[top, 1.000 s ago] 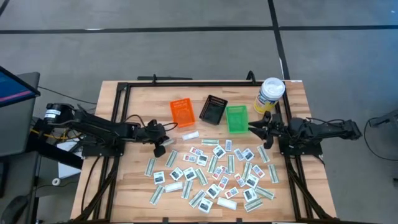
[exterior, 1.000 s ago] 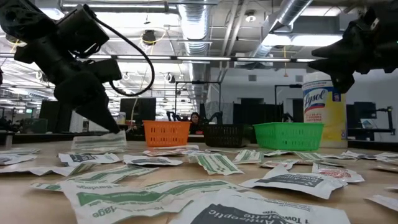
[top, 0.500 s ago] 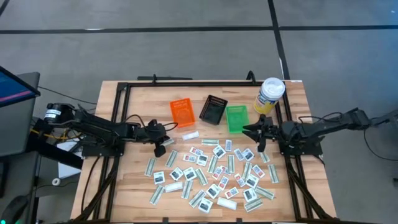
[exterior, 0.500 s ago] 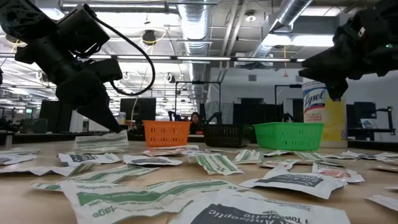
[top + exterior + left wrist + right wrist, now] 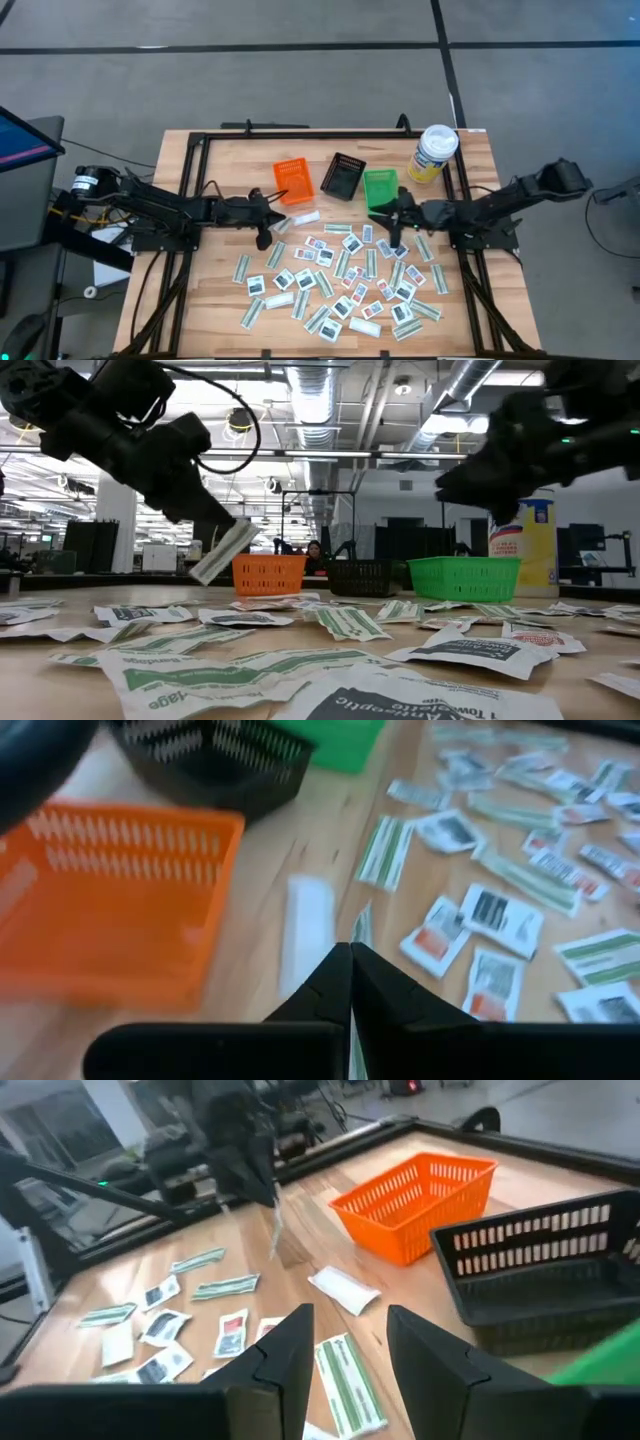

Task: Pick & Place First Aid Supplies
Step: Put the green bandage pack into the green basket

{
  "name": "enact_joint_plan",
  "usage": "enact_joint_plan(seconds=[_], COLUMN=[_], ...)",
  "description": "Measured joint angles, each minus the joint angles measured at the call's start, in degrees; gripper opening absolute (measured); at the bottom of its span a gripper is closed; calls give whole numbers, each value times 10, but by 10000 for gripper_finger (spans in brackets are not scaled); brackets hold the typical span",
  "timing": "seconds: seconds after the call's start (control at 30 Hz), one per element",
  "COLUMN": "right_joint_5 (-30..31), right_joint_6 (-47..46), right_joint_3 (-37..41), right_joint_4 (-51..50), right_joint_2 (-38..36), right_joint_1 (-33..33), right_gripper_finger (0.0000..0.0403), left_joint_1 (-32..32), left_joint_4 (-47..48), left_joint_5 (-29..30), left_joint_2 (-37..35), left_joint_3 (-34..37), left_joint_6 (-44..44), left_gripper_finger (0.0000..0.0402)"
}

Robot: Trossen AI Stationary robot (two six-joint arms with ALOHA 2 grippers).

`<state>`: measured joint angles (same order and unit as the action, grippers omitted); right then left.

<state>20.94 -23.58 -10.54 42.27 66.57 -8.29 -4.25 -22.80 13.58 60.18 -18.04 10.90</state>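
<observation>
Dozens of first aid packets (image 5: 350,270) lie flat on the wooden table, some square and white, some narrow green strips. My left gripper (image 5: 270,222) is shut on one pale-green strip packet (image 5: 222,550) in front of the orange bin (image 5: 293,180). The strip also shows in the right wrist view (image 5: 275,1230). My right gripper (image 5: 393,218) hovers open above the packets, just in front of the green bin (image 5: 380,190). Nothing is between its fingers (image 5: 300,1350). My left gripper pinches the strip packet between its two shut fingers at the strip's upper end (image 5: 240,532). The fingers come slanting down from the table's left. The strip is lifted clear of the table and hangs tilted below the fingertips, its lower end (image 5: 200,572) free.
A black bin (image 5: 344,176) stands between the orange and green bins. A white-lidded yellow canister (image 5: 433,152) stands at the far right. A plain white packet (image 5: 305,217) lies alone on the table near the orange bin. A black frame (image 5: 300,135) rims the table.
My left gripper has tipped upward and risen, lifting the strip packet clear of the table; the strip now hangs tilted instead of lying level. My right gripper has reached toward the table's left, from beside the canister to in front of the green bin.
</observation>
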Motion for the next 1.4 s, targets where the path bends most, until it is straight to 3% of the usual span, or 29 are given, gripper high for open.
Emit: enact_joint_plan(seconds=[0.37, 0.6, 0.87, 1.13, 1.4], right_joint_5=[-2, -44, -46, -92, -97], right_joint_6=[-10, 1, 1, -5, 1], right_joint_3=[-230, -382, -446, -448, -454], right_joint_4=[8, -6, -15, 4, 2], right_joint_2=[292, 422, 473, 473, 473], right_joint_1=[6, 20, 51, 64, 70], right_gripper_finger=[122, 122, 122, 122, 122], left_joint_1=[0, 0, 0, 2, 2], left_joint_4=[-2, -2, -2, -19, -68], left_joint_5=[0, 0, 1, 31, 31], left_joint_2=[0, 0, 0, 0, 0], left_joint_3=[0, 0, 0, 0, 0], left_joint_6=[-3, -1, -1, -3, -3], left_gripper_finger=[8, 8, 8, 8, 8])
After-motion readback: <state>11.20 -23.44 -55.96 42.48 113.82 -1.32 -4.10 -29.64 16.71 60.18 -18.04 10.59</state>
